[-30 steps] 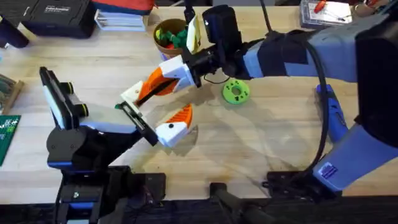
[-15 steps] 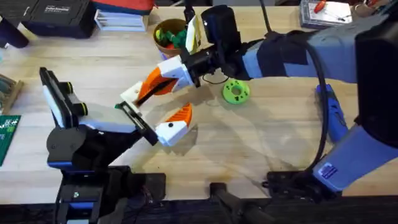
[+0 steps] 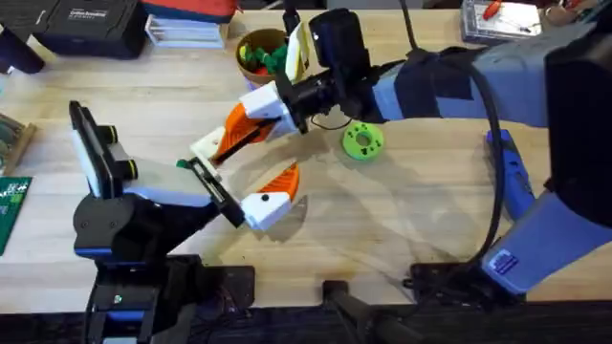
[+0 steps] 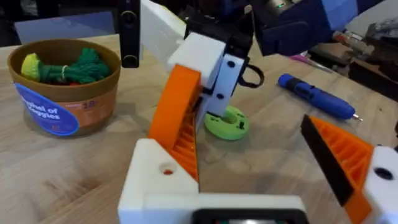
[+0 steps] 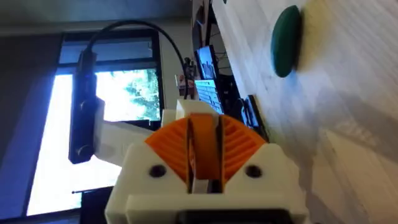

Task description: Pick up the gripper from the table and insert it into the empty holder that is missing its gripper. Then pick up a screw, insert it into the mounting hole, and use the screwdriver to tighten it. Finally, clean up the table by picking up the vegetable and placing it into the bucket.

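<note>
At table centre, left of the lime ring: right gripper (image 3: pixel 247 124) meets left gripper (image 3: pixel 244 164).
Right gripper: reaching across from the right side; orange pads pressed together, pinching the gripper (image 4: pixel 177 121).
The gripper: orange ribbed wedge, tilted, its lower end against the empty holder (image 4: pixel 155 180).
The empty holder: plain white block with a small hole, on one finger of the left gripper.
Left gripper: fingers spread wide; the other finger carries an orange tip (image 4: pixel 339 162).
Screwdriver (image 3: pixel 512 177): blue, lying on the table at the right, well apart from both grippers.
Bucket (image 3: pixel 260 53): orange pot at the far edge, toy vegetables inside.
Vegetable (image 5: pixel 286 40): dark green piece lying on the wood.
Lime ring (image 3: pixel 363 140): flat on the table, beside the right arm.
</note>
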`<action>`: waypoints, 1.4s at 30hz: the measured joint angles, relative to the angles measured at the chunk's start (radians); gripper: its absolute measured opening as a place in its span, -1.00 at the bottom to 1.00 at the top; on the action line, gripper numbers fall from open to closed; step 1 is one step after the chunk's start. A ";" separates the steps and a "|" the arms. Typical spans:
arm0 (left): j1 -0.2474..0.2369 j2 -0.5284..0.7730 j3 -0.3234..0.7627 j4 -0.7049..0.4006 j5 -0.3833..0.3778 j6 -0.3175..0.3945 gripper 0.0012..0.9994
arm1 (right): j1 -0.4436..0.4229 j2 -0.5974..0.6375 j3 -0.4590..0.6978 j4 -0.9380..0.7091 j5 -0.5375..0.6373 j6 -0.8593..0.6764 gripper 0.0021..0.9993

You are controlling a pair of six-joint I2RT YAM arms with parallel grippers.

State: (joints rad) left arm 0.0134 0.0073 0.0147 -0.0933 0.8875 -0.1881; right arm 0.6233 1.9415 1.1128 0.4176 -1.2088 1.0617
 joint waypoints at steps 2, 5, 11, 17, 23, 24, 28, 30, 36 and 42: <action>-0.002 0.000 0.000 0.000 0.009 0.001 0.97 | -0.003 0.000 0.000 -0.002 0.000 -0.001 -0.49; -0.004 0.000 0.000 -0.001 0.024 0.008 0.97 | -0.010 0.000 0.000 -0.005 0.001 -0.004 -0.17; -0.009 0.000 0.000 -0.004 0.050 0.009 0.97 | -0.011 0.000 0.000 -0.004 0.001 -0.013 0.20; -0.009 0.000 0.000 -0.004 0.060 0.012 0.97 | -0.015 0.000 0.000 -0.004 0.017 -0.023 0.99; -0.009 0.000 0.000 -0.004 0.060 0.015 0.97 | -0.043 -0.014 0.000 -0.076 0.092 -0.056 0.99; -0.009 0.000 0.000 -0.004 0.060 0.015 0.97 | -0.050 -0.028 0.000 -0.124 0.114 -0.074 0.99; -0.009 0.000 0.000 -0.004 0.060 0.015 0.97 | -0.089 -0.139 0.000 -0.359 0.231 -0.186 0.99; -0.009 0.000 0.000 -0.005 0.060 0.015 0.97 | -0.113 -0.211 0.000 -0.460 0.295 -0.249 0.99; -0.009 0.000 0.000 -0.004 0.060 0.015 0.97 | -0.154 -0.457 0.000 -0.819 0.599 -0.442 0.99; -0.009 0.000 0.000 -0.005 0.061 0.015 0.97 | -0.098 -0.635 0.001 -1.175 1.062 -0.560 0.99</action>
State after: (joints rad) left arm 0.0044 0.0071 0.0147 -0.0978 0.9489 -0.1730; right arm 0.5251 1.3069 1.1137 -0.7572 -0.1468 0.5021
